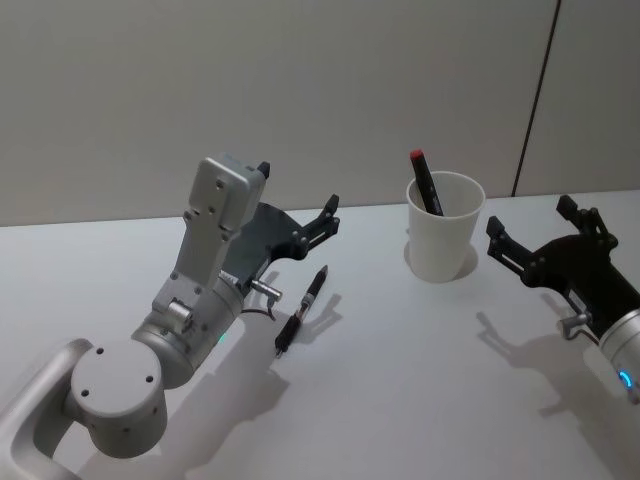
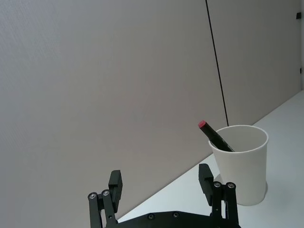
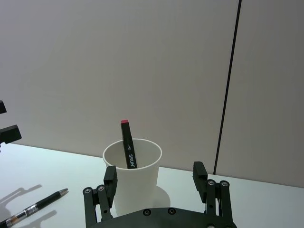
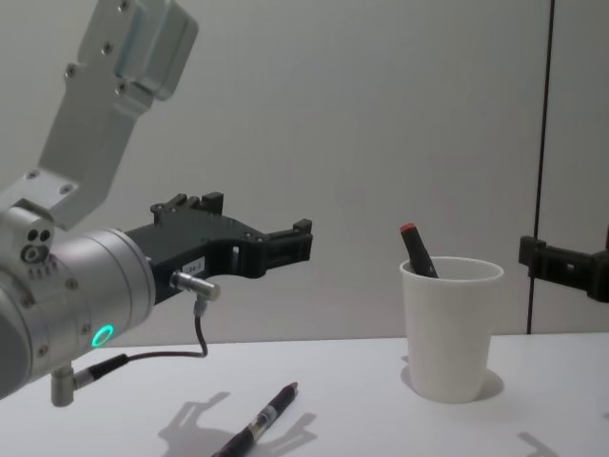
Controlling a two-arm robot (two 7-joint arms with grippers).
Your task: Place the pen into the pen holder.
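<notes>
A black pen [image 1: 303, 310] lies flat on the white table, pointing roughly toward the pen holder [image 1: 443, 240], a white paper cup at centre right. A black marker with a red cap [image 1: 424, 180] stands tilted inside the cup. My left gripper [image 1: 298, 188] hovers open above and just behind the pen, with nothing between its fingers. My right gripper [image 1: 530, 215] hangs open and empty to the right of the cup. The chest view shows the pen [image 4: 259, 424] below the left gripper [image 4: 285, 243], well left of the cup [image 4: 447, 328]. The right wrist view has the cup [image 3: 133, 180] and pen [image 3: 38, 206].
A plain wall runs close behind the table [image 1: 400, 380], with a dark vertical seam [image 1: 535, 100] behind the cup. Bare tabletop stretches between the pen and the cup and across the front.
</notes>
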